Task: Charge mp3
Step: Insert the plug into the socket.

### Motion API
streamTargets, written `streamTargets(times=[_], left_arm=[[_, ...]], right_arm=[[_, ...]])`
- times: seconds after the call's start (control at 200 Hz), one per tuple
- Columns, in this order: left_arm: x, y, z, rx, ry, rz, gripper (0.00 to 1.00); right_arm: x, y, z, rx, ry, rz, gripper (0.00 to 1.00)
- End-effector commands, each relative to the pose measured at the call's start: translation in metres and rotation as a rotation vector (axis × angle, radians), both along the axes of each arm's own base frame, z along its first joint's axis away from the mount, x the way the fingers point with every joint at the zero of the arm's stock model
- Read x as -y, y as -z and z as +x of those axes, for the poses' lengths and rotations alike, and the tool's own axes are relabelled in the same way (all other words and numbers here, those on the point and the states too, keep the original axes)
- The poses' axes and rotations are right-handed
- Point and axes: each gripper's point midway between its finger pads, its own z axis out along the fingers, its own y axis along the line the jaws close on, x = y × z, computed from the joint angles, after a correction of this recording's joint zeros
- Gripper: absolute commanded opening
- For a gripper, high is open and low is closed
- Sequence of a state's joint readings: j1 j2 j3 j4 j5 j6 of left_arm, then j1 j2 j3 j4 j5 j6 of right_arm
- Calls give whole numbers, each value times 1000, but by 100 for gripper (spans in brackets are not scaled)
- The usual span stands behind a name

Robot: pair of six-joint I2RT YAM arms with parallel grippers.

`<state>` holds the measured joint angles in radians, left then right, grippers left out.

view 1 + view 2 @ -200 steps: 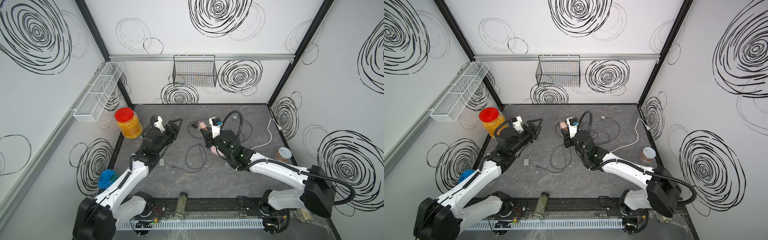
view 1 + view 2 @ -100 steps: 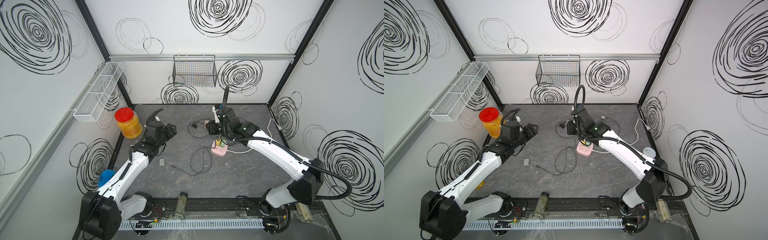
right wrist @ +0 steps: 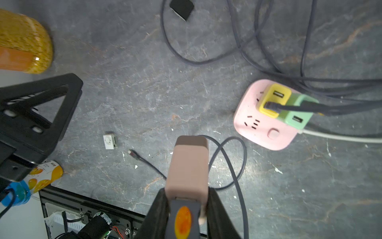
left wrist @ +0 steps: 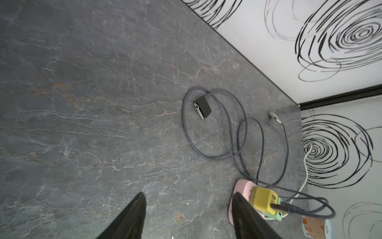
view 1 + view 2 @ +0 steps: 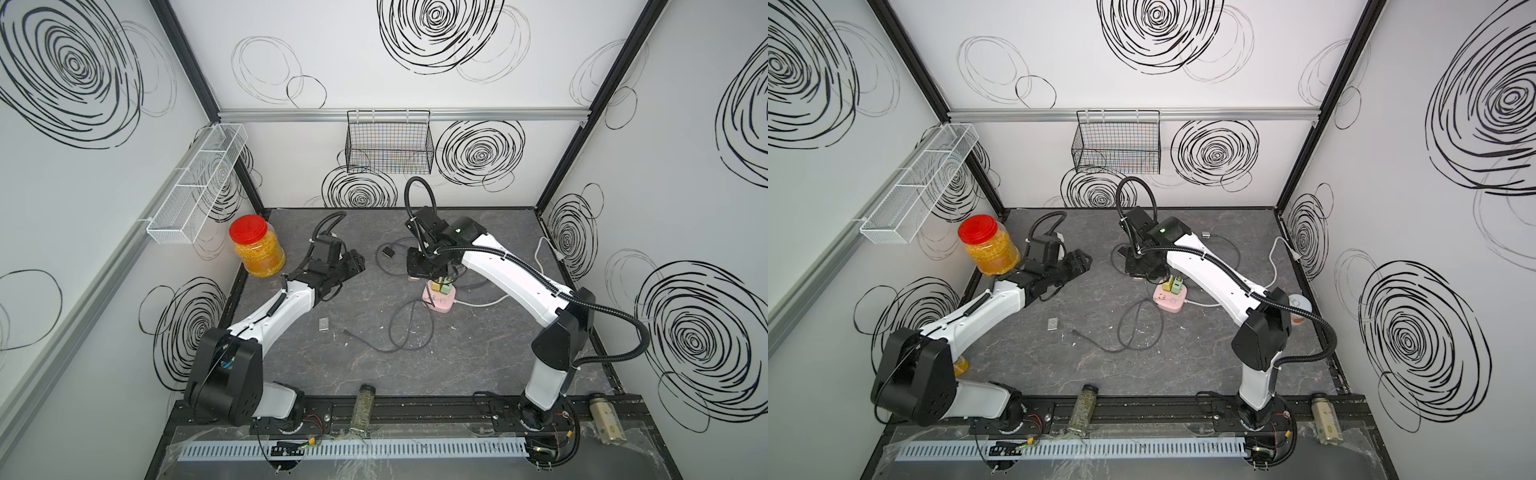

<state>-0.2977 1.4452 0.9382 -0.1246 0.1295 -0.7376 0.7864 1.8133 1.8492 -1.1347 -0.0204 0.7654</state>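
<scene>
We see the small white square mp3 player [image 3: 110, 141] lying flat, unplugged, on the grey tabletop [image 3: 144, 93], with the free plug of the dark grey charging cable [image 3: 148, 164] just beside it.

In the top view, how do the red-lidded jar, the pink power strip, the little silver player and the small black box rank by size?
1. The jar, clearly largest, though it stands taller, so nearer the camera.
2. The pink power strip.
3. The silver player and the black box look about alike; no ranking between them.
</scene>
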Motion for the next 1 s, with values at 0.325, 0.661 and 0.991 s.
streamTargets(times=[0.325,0.661,0.991], left_arm=[[57,3,14,6,181,21,67],[68,24,15,-43,208,25,67],[76,39,20,-80,229,12,66]], right_arm=[[73,43,-35,-167,254,3,0],[87,59,-6,-187,264,35,0],[73,89,4,-253,262,19,0]])
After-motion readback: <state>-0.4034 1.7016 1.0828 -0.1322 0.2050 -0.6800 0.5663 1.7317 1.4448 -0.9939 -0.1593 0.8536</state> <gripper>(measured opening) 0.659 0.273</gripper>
